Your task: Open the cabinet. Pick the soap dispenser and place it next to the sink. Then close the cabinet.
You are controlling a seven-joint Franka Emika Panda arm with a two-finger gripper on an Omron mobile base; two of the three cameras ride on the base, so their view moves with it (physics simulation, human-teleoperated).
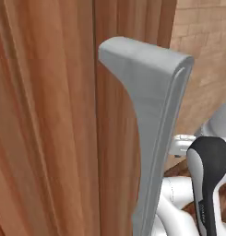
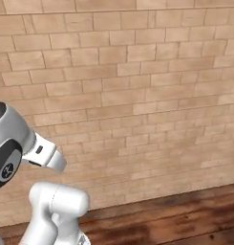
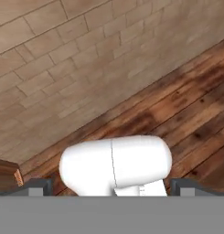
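Wooden cabinet (image 1: 50, 129) door with silver handle (image 1: 156, 138) close

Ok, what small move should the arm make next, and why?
Probably swing the end effector toward the silver bar handle of the cabinet. The end effector is open and empty, facing the brick wall and wooden floor, while the handle stands untouched in the left base view.

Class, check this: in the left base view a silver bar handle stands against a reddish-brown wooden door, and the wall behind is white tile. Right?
Not quite. The handle and wooden door are as stated, but the wall is tan brick, not white tile; the right base view shows it plainly.
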